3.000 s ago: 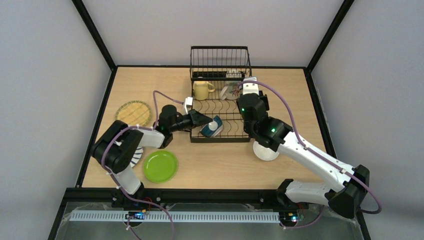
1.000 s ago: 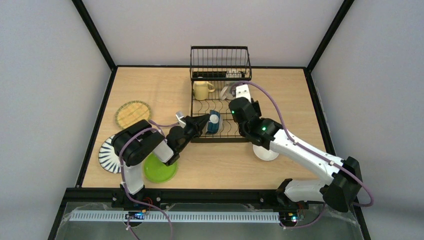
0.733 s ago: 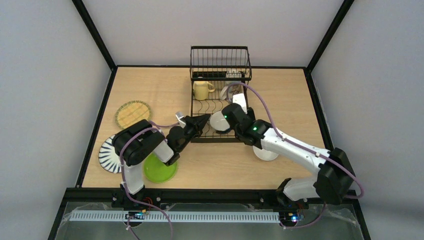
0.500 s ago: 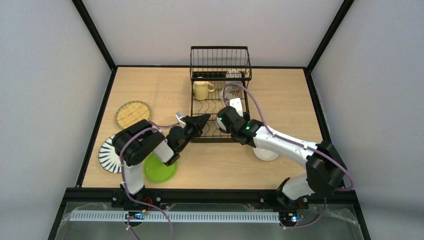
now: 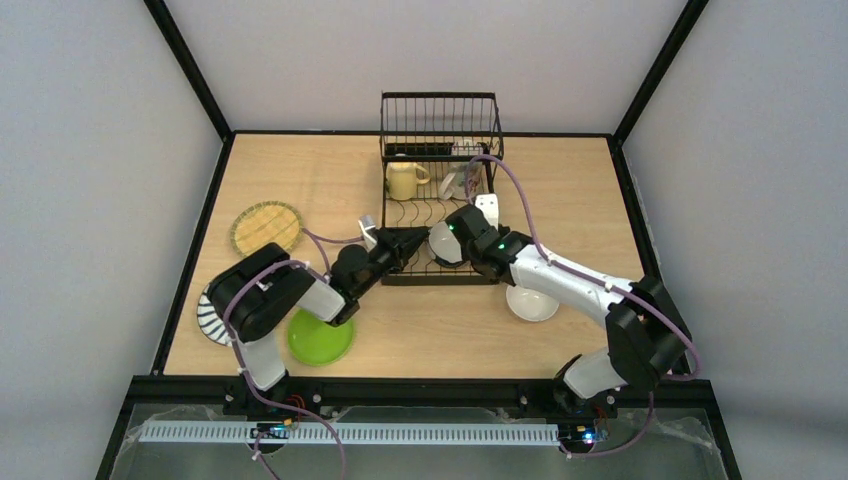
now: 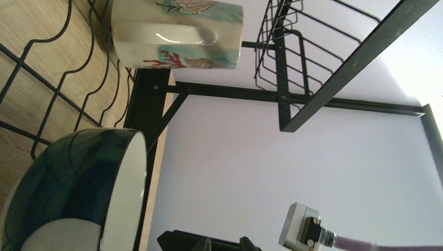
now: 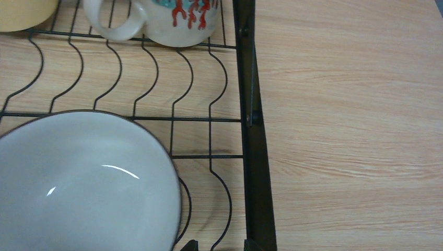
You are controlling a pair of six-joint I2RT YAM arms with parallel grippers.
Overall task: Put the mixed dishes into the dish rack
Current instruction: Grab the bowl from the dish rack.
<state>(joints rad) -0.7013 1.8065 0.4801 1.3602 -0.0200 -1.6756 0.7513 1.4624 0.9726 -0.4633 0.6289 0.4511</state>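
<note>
The black wire dish rack (image 5: 440,150) stands at the back middle, with its wires (image 7: 211,136) under my right wrist. A pale yellow mug (image 5: 403,180) and a coral-patterned mug (image 5: 460,184) (image 6: 177,34) sit in it. A bowl, dark blue outside and white inside (image 5: 438,247) (image 6: 78,193) (image 7: 83,183), rests tilted in the rack's front slots. My left gripper (image 5: 408,240) (image 6: 224,244) is just left of that bowl, its tips slightly apart and empty. My right gripper (image 5: 458,232) (image 7: 219,244) is at the bowl's right rim, open over rack wire, with the bowl beside its left finger.
A white bowl (image 5: 531,302) lies on the table right of the rack, under my right arm. A lime green plate (image 5: 320,338), a tan woven-look plate (image 5: 266,226) and a black-striped white plate (image 5: 207,316) lie on the left. My left arm covers part of the striped plate.
The blue bowl stood on edge showing its outside. It now leans with its white inside up. My right arm came down onto it. My left jaws parted slightly.
</note>
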